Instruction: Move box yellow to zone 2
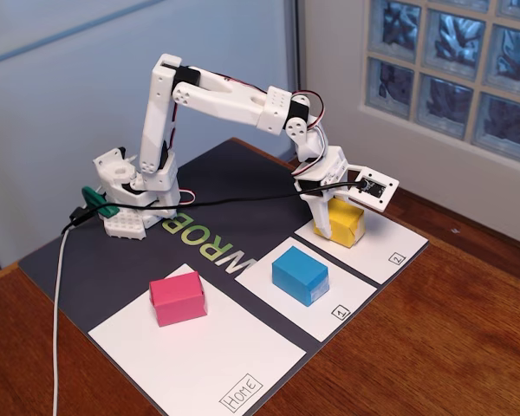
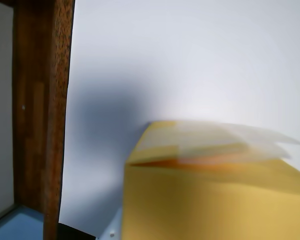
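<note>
While I watch the fixed view, my arm (image 1: 221, 100) stands on its white base at the back left of the dark mat (image 1: 113, 260), the upper link rising nearly straight up, the forearm reaching out to the right and sloping slightly down, and the wrist bent so the gripper (image 1: 329, 211) points down at the far sheet. The gripper sits right at the box yellow (image 1: 345, 222), its white fingers down over the box's left and top side. I cannot tell whether they pinch the box or merely stand around it — the wrist camera housing and a black cable cross in front. The box yellow rests on zone 2 (image 1: 390, 243), the white sheet with a boxed "2" at its near right corner, and lies toward that sheet's far end. The blue block (image 1: 300, 275) sits on the sheet marked "1" (image 1: 338, 303), and the pink block (image 1: 178, 297) on the far left corner of the sheet marked "Home" (image 1: 208, 364).

From the wrist view I get the box yellow (image 2: 215, 200) filling the lower right, blurred, its top flap edges pale. White paper of zone 2 (image 2: 190, 55) lies behind it, with a soft shadow to the box's left. A strip of wooden table (image 2: 40, 115) runs down the left edge. No finger shows clearly here.
</note>
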You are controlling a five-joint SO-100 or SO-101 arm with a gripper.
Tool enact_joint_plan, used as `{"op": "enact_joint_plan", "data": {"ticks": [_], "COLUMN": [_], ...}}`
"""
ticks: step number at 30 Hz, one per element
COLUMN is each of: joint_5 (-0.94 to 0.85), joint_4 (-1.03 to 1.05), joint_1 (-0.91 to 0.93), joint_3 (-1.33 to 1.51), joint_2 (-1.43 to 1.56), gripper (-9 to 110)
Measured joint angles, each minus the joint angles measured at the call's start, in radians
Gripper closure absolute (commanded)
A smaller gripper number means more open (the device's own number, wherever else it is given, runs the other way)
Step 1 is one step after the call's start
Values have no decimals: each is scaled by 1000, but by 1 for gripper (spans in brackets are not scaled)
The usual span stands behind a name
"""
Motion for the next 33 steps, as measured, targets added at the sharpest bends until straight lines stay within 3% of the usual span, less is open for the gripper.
{"op": "enact_joint_plan", "data": {"ticks": [9,33], "joint_5": [-41,-75], "joint_4": [-20,-80], "joint_1": [-5,25], "joint_3": [0,2], "joint_2": [-2,-8], "gripper": [72,68]}}
